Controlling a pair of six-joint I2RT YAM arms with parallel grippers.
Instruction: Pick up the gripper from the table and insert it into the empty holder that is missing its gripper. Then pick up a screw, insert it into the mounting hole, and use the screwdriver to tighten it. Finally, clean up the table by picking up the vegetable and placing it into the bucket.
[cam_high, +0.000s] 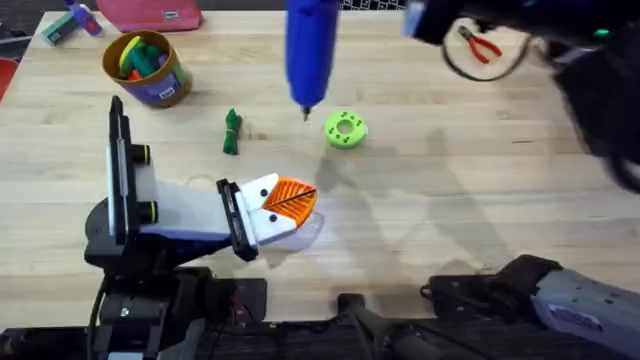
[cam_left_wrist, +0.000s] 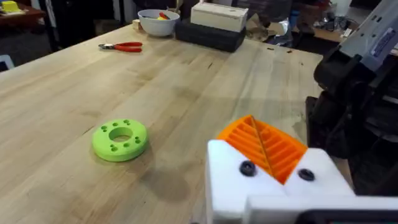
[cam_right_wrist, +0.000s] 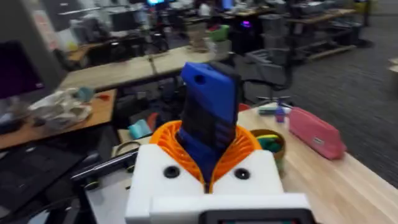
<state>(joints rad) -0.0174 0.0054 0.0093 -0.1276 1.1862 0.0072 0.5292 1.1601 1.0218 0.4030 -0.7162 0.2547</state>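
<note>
Tightening step in hand: screwdriver (cam_right_wrist: 208, 118) is gripped in right hand (cam_right_wrist: 208, 171); left hand (cam_high: 285, 205) closed, empty. Next, tip must be lowered onto the screw (2 hole-heads seen).

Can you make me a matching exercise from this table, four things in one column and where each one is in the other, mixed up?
Things:
1. screwdriver
2. vegetable
3. bucket
4. pliers

Places or states:
A. lying flat on the table beside the green disc
B. standing at the far left with toys in it
C. held upright in the right hand
D. lying at the far right of the table

Pairs: 1-C, 2-A, 3-B, 4-D
</note>
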